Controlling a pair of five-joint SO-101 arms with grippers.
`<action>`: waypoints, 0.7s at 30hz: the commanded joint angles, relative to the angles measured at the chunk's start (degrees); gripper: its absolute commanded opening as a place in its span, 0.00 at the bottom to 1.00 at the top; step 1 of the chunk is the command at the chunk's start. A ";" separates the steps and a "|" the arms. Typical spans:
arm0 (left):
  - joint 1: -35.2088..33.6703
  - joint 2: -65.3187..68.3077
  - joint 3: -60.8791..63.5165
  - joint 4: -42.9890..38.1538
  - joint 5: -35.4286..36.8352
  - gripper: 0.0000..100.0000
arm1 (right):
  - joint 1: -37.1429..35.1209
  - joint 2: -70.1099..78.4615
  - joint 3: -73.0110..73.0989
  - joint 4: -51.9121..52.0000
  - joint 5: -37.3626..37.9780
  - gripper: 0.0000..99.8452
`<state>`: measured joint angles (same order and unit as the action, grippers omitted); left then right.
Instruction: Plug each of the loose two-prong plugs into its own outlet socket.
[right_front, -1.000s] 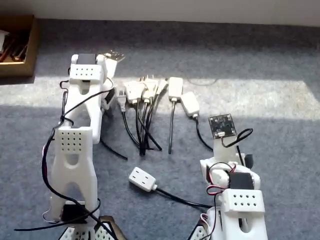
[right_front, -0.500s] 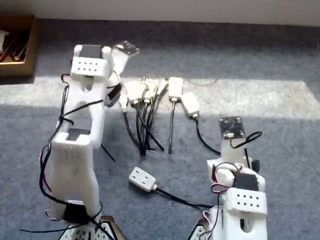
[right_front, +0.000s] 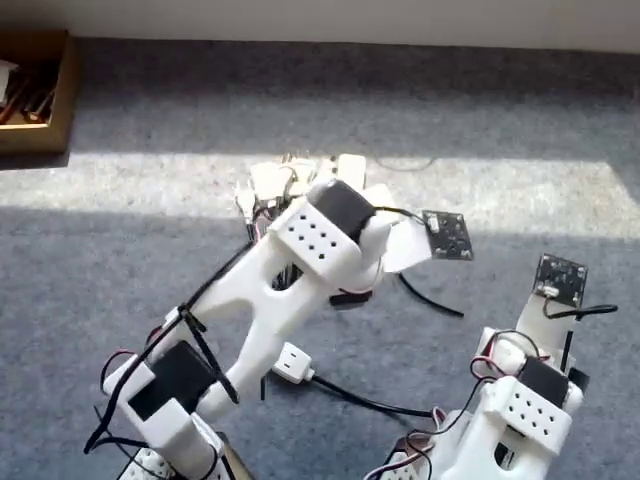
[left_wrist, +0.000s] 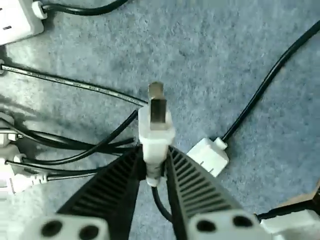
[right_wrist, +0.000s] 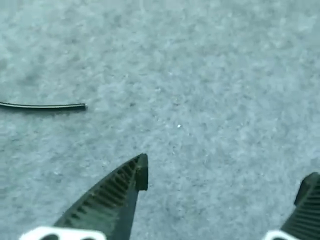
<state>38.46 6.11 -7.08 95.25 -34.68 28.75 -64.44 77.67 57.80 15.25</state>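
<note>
**Plug gripped by its body, prongs free**

High view: the white left arm (right_front: 300, 265) lies slantwise across the middle of the grey carpet (right_front: 120, 260). Beyond it, toward the far edge, is a bunch of white moulded plugs on black cords (right_front: 290, 180). A white rectangular outlet block (right_front: 290, 362) sits nearer the near edge, beside the arm. The white right arm (right_front: 520, 410) stands at the near right corner.

Left wrist view: the left gripper (left_wrist: 154, 160) is clamped on a white two-prong plug (left_wrist: 156, 132), with its ribbed fingers (left_wrist: 120, 180) on the plug's flat sides. The metal prongs (left_wrist: 157, 102) point away, above the carpet. A small white socket end on a black cord (left_wrist: 210, 156) lies just beside it. The plug looks light and rigid, and its smooth plastic could pivot in the grip. The trailing cord may tug, and the thin prongs would bend if pressed in crooked. The grip is best kept low on the body, behind the prongs.

Right wrist view: the right gripper (right_wrist: 225, 177) is spread wide and holds nothing, over bare carpet near a black cord end (right_wrist: 45, 106).
</note>
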 joint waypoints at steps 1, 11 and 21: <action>1.27 3.03 -0.57 -4.40 2.81 0.17 | 1.19 -1.10 -2.95 1.54 1.05 0.44; 2.07 5.76 -4.88 2.64 2.99 0.21 | 0.84 -1.10 -2.95 1.54 3.87 0.44; -41.10 -9.01 -4.26 4.75 23.30 0.20 | -24.75 -0.66 -7.34 5.41 -3.25 0.44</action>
<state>12.09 2.42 -13.41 98.95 -14.90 12.31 -64.44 76.09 61.14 16.66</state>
